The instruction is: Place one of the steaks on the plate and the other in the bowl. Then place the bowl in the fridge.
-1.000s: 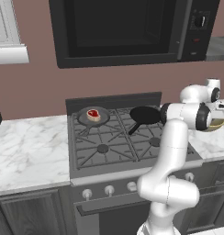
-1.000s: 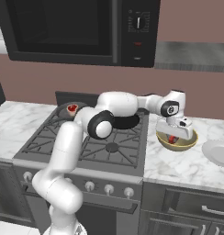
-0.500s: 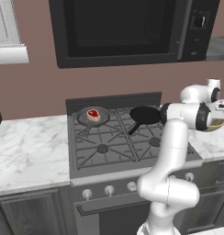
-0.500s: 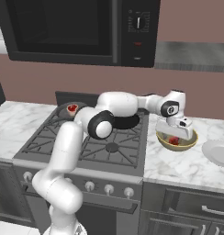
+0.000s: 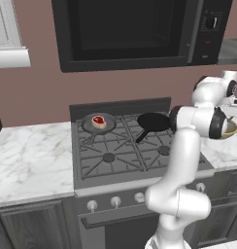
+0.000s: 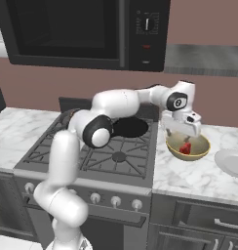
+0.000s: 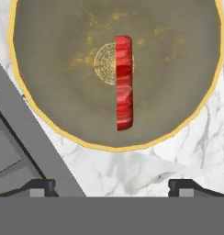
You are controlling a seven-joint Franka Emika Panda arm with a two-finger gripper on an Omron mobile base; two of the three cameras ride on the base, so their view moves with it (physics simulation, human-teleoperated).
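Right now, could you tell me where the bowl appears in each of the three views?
Left base view: the bowl sits at the right edge, mostly hidden behind the arm's elbow.
Right base view: right of centre on the counter beside the stove, under the open gripper.
Hand view: across the top, seen from above, a steak standing on edge inside.
Shared landmark: the stove.

Dusty-pink wall (image 5: 38,92) behind; black microwave (image 5: 140,31) above gas stove (image 5: 125,151); white marble surface (image 5: 28,160) either side; dark cabinets (image 6: 199,227) below.
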